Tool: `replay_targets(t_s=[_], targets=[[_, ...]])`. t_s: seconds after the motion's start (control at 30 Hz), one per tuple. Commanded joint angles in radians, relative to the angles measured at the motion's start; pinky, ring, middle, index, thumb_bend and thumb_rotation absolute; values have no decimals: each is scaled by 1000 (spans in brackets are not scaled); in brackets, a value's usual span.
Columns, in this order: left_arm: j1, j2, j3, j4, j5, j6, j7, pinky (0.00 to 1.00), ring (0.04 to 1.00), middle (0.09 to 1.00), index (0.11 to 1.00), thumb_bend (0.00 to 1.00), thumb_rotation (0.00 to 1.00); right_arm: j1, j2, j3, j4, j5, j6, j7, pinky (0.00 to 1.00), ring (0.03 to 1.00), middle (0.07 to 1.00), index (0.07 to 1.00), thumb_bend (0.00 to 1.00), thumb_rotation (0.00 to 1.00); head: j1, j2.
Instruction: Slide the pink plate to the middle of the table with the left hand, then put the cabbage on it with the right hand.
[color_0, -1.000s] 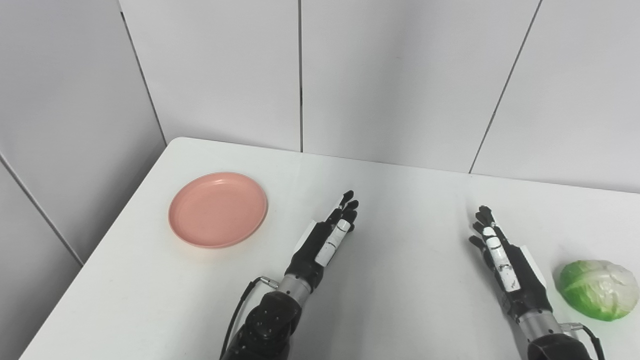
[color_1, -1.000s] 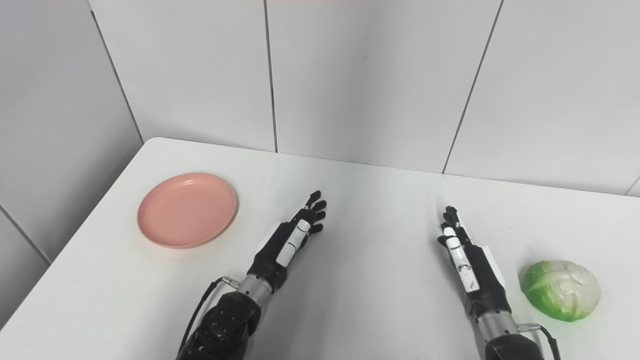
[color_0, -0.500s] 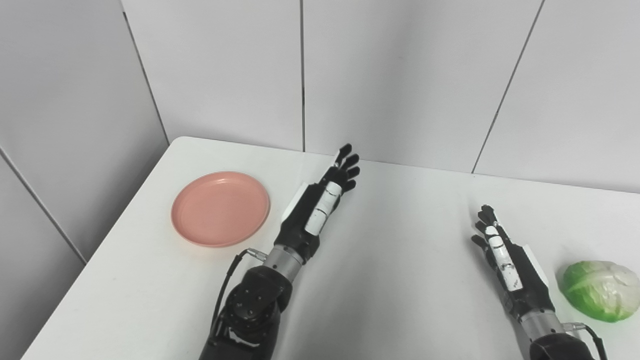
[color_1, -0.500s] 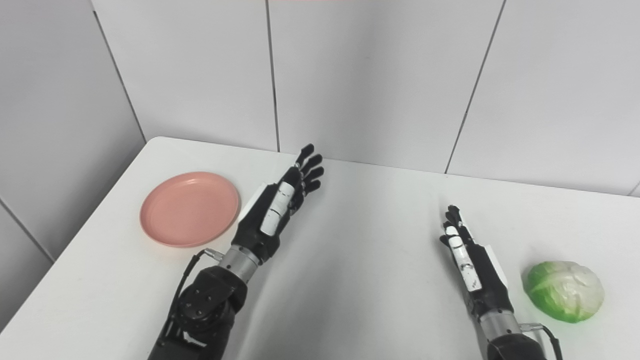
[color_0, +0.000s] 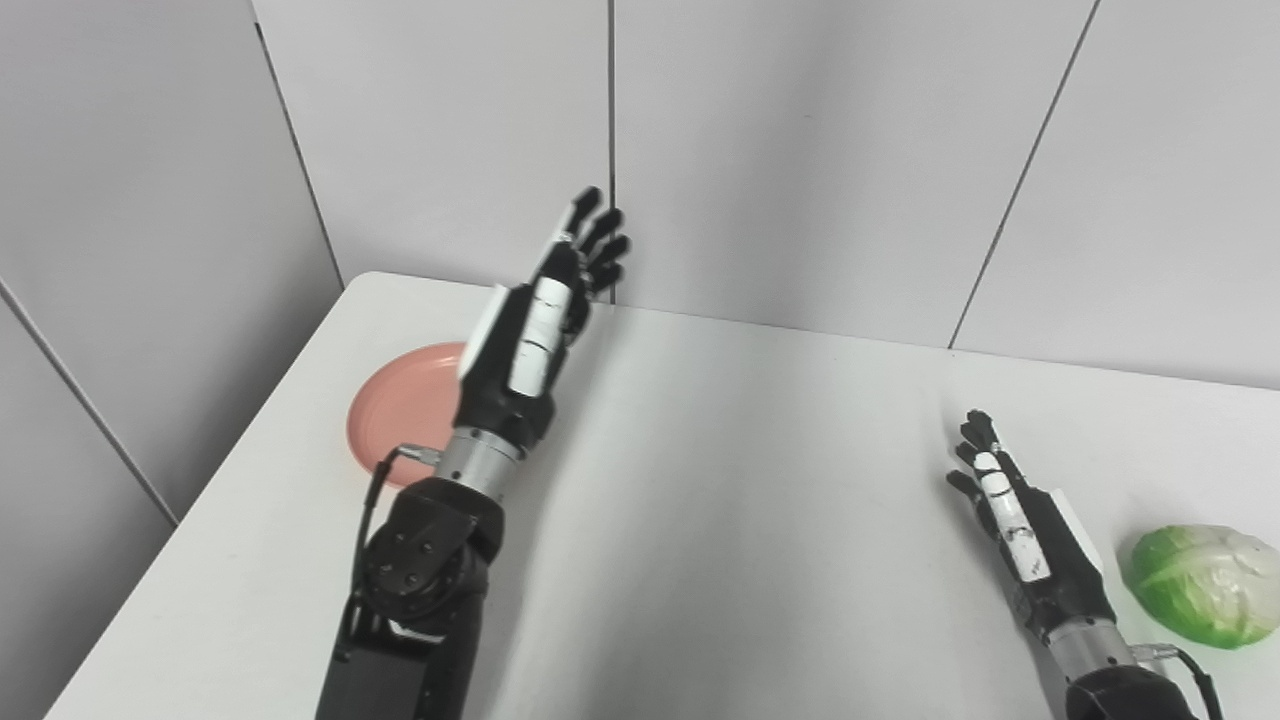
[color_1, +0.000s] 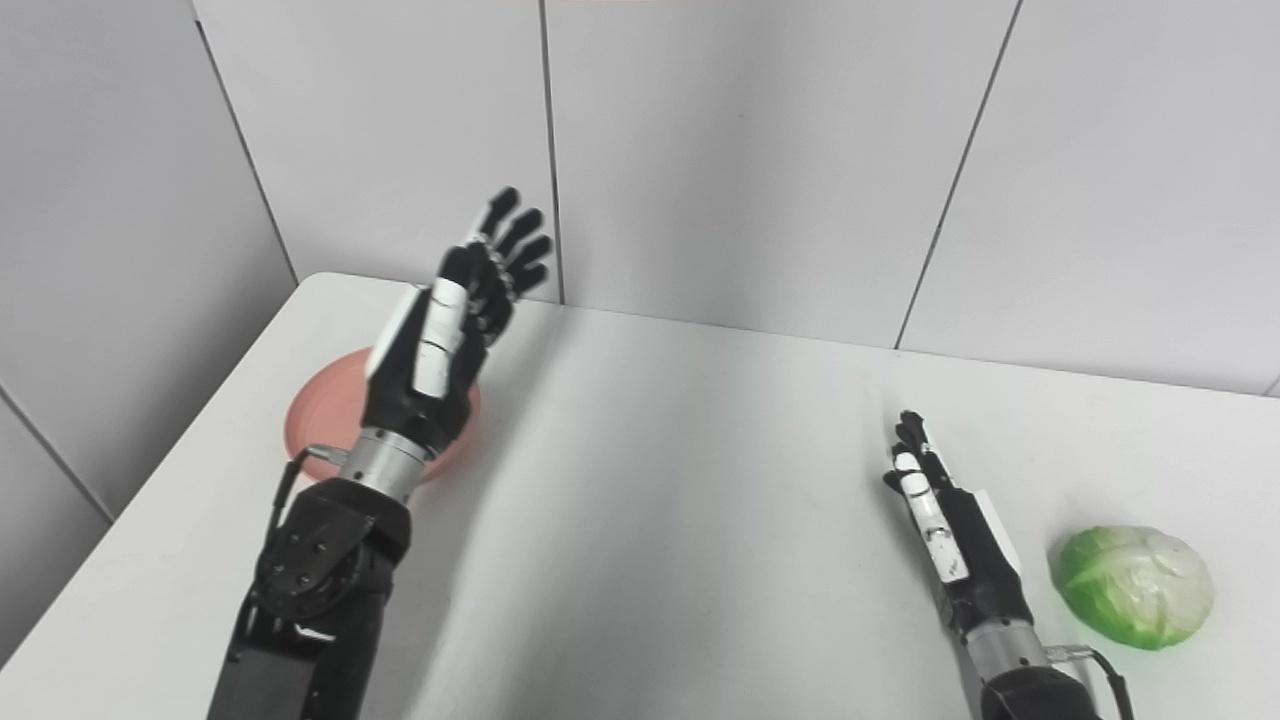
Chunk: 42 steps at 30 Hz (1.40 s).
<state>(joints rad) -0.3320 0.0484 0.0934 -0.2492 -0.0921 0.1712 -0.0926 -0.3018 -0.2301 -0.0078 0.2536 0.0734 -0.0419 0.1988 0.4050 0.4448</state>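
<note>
Overhead, left robot hand (color_0: 535, 325) raised, fingers spread, empty, above pink plate (color_0: 400, 420), right robot hand (color_0: 1030, 535) flat, open

Smooth glossy plate (color_0: 400, 420), matt table (color_0: 750, 480)

Two eyes on my head, side by side, looking down on the table (color_0: 760, 480).
Both face forward toward the panelled wall (color_1: 760, 150), from close above my arms. They share nearly everything: my left hand (color_0: 535, 320), right hand (color_1: 945, 525), plate (color_0: 400, 410) and cabbage (color_1: 1135, 585), shifted slightly sideways between them.
</note>
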Motion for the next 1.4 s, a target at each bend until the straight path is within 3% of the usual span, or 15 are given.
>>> replay_targets(t_s=[0.0, 0.13, 0.27, 0.67, 0.9, 1.37], targets=[[-42, 29, 33, 6, -25, -66, 13, 936, 937, 956, 968, 800, 1000, -8, -8, -2, 8, -4, 27, 0, 1000, 993, 1000, 1000, 250, 1000, -1, 0], [-51, 69, 68, 35, -37, -98, 16, 970, 965, 976, 986, 783, 1000, -8, -4, -7, 10, 5, 20, 0, 1000, 994, 1000, 1000, 258, 1000, -1, 0], [-63, 79, 113, 42, -50, -88, 59, 973, 973, 982, 989, 778, 1000, -7, -8, -2, 14, -4, 14, 1, 1000, 995, 1000, 1000, 256, 1000, -1, 0], [-79, 130, 237, 99, -99, -147, 128, 951, 958, 968, 965, 759, 1000, -7, -10, -6, 14, 1, 19, 1, 1000, 997, 1000, 1000, 273, 1000, 4, 3], [-86, 177, 309, 193, -132, -184, 151, 961, 974, 973, 970, 785, 1000, -9, -15, -3, 11, 6, 24, 10, 1000, 1000, 1000, 1000, 264, 1000, 7, 3], [-90, 242, 367, 330, -217, -205, 149, 979, 973, 974, 974, 809, 1000, -6, -13, -2, -6, 0, 36, 7, 1000, 1000, 1000, 1000, 248, 1000, 5, 8]])
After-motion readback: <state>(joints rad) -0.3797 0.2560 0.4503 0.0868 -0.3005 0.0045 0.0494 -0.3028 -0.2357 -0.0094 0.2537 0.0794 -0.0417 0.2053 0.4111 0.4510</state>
